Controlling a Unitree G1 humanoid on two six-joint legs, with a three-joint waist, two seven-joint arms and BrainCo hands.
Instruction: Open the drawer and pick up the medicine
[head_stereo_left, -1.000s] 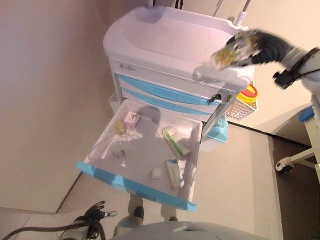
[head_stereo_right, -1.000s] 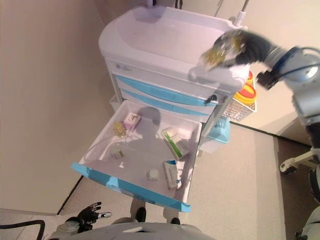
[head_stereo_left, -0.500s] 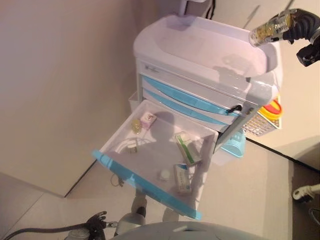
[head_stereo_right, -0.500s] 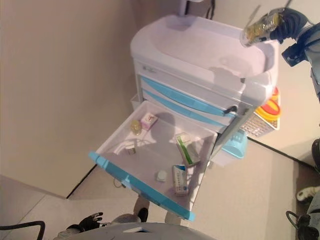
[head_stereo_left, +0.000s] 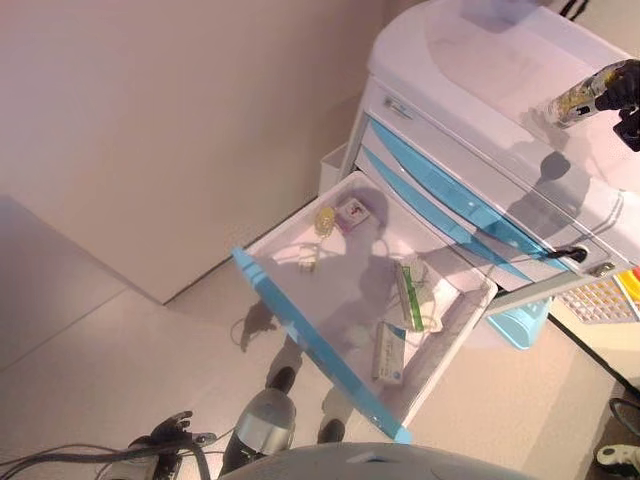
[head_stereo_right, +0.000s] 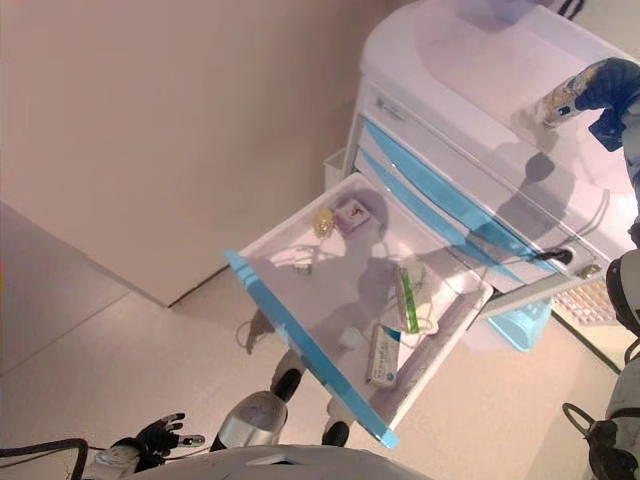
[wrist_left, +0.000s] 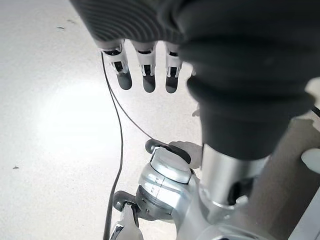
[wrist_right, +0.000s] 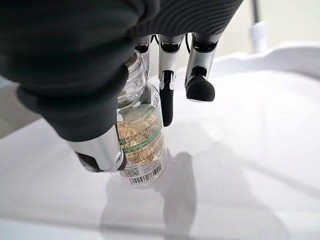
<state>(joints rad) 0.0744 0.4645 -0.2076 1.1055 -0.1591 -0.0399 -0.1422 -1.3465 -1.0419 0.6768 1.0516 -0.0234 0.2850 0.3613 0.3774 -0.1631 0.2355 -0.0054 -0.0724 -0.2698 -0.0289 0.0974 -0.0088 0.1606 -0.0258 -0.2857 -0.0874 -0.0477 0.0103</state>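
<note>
1. We see the right hand (wrist_right: 100, 65) only partly from the head views, where it is cut off at the frame's edge above the cart (head_stereo_left: 470, 60); its own wrist view shows it clearly.
2. In that wrist view the thumb and fingers (wrist_right: 167, 95) are curled round the medicine bottle (wrist_right: 140, 145), which the hand grips.
3. The bottle is clear, with a clear ribbed neck, filled with yellow capsules, and wrapped in a label with a green band and a barcode near its base.
4. We cannot tell whether the bottle's base touches the cart's white top or hangs just above it; its shadow lies on the top right below it.
5. The cart's lowest drawer (head_stereo_left: 330, 340) is pulled fully out, with a blue front edge.
6. Inside the drawer we make out a small yellowish bottle (head_stereo_left: 324, 219) and a small pink box (head_stereo_left: 352, 212) at the end nearest the cart body, a green-and-white box (head_stereo_left: 410, 295) near the middle, and a white box with blue on it (head_stereo_left: 389, 352) toward the drawer's front. Other small items in the drawer are too small for us to identify.
7. The left hand (wrist_left: 145, 70) hangs low over the floor, well apart from the cart, its fingers straight and relaxed and holding nothing.
8. A basket (head_stereo_left: 600, 300) on the cart's far side is cut off by the frame.
</note>
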